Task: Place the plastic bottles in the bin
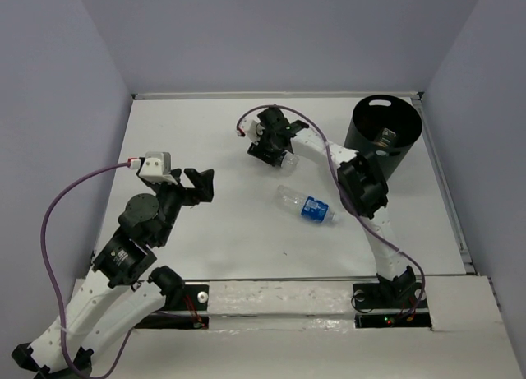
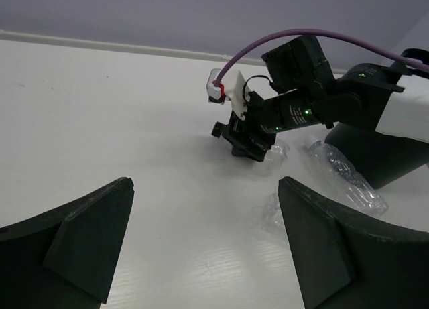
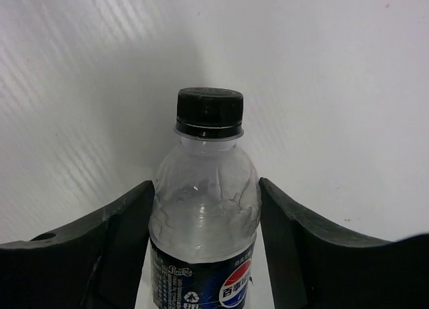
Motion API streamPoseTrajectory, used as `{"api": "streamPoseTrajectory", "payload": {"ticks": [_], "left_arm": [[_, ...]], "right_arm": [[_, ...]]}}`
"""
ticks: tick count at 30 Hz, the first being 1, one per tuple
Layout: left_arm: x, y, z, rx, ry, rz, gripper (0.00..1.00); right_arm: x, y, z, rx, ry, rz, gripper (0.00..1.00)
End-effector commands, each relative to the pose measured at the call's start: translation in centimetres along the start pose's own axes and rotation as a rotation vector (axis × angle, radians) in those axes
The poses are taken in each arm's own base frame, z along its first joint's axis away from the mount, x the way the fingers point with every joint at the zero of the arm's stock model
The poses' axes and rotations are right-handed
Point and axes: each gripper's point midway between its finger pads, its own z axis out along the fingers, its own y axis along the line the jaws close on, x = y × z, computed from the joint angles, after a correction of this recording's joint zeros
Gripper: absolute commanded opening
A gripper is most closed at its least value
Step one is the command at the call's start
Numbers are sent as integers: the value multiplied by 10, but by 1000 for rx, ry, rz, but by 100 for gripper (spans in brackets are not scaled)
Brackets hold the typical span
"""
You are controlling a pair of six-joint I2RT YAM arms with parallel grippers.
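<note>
My right gripper (image 3: 206, 192) is shut on a clear plastic bottle (image 3: 204, 188) with a black cap and a dark label, one finger pressed against each side of its shoulder. In the top view this gripper (image 1: 276, 149) is low over the table's far middle, with the bottle's (image 1: 288, 159) clear end sticking out. A second clear bottle (image 1: 308, 206) with a blue label lies on its side at mid-table. The black bin (image 1: 362, 136) stands at the far right with a bottle (image 1: 386, 138) inside. My left gripper (image 1: 197, 186) (image 2: 204, 235) hangs open and empty at the left.
The right arm's elbow (image 1: 362, 190) reaches over the table between the blue-label bottle and the bin. Purple walls close in the table on three sides. In the left wrist view a crumpled clear bottle (image 2: 345, 178) lies beside the right arm.
</note>
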Motion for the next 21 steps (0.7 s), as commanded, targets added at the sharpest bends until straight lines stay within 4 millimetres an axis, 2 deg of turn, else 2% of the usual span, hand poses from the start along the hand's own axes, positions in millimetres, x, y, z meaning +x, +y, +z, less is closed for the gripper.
{"api": "streamPoseTrajectory", "payload": {"ticks": [1, 2, 3, 5, 6, 7, 9, 10, 11, 12, 13, 14, 15, 17, 18, 20, 21], "left_arm": [[-11, -6, 4, 33, -39, -2, 99], [-10, -7, 4, 37, -36, -2, 99], [-9, -7, 5, 39, -31, -3, 99], [-5, -10, 7, 57, -16, -1, 99], [-4, -12, 8, 65, -11, -1, 99], [0, -15, 9, 79, 5, -1, 99], [2, -20, 11, 99, 20, -6, 99], [6, -25, 13, 123, 40, -12, 99], [9, -28, 14, 133, 52, -16, 99], [8, -30, 15, 143, 56, -24, 99], [12, -37, 16, 178, 77, -41, 99], [14, -40, 17, 193, 90, -51, 99], [17, -43, 18, 205, 102, -62, 99], [19, -51, 19, 239, 124, -108, 99], [20, -54, 19, 248, 131, -128, 99], [22, -62, 20, 282, 143, -171, 99], [30, -67, 20, 296, 167, -224, 99]], "right_arm": [[-86, -61, -74, 225, -313, 62, 54], [-101, -74, -91, 283, -375, 77, 54], [-117, -91, -131, 346, -454, 106, 54], [-116, -114, -169, 438, -523, 175, 54], [-124, -131, -200, 518, -610, 240, 54], [-114, -148, -243, 593, -663, 289, 52], [-103, -173, -297, 716, -762, 400, 52], [-96, -182, -344, 786, -829, 439, 51], [-82, -190, -362, 839, -846, 481, 51], [-48, -206, -371, 917, -827, 565, 51], [-35, -210, -399, 963, -866, 622, 51], [-18, -214, -407, 1005, -854, 657, 51], [14, -222, -405, 1068, -806, 707, 50], [43, -224, -416, 1136, -804, 784, 50], [68, -224, -402, 1152, -755, 817, 50], [90, -223, -395, 1170, -733, 868, 50], [104, -225, -400, 1213, -727, 897, 50]]}}
